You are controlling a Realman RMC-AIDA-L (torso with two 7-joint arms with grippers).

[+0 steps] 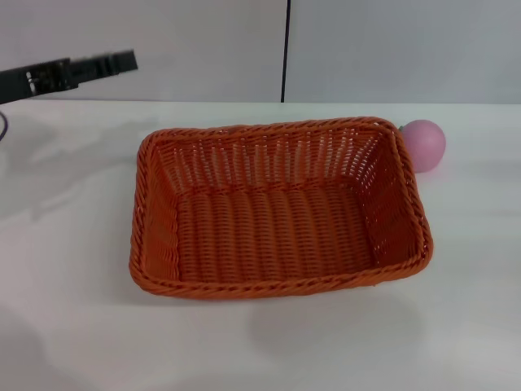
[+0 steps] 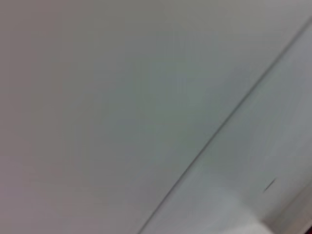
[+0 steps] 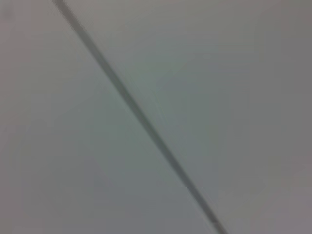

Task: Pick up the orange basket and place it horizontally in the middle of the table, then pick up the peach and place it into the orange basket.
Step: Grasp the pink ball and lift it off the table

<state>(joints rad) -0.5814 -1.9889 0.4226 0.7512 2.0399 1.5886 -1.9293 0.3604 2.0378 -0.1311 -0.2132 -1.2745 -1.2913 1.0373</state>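
The orange basket [image 1: 277,208] lies lengthwise across the middle of the white table [image 1: 73,326], open side up and with nothing in it. The pink peach [image 1: 423,144] rests on the table just outside the basket's far right corner, close to the rim. My left gripper [image 1: 122,62] hangs high at the far left, above the table's back edge and well away from the basket. The right gripper is out of view. The right wrist view shows only a grey wall with a seam; the left also shows some white tabletop.
A grey wall with a dark vertical seam [image 1: 286,49] runs behind the table. White tabletop shows in front of the basket and to its left.
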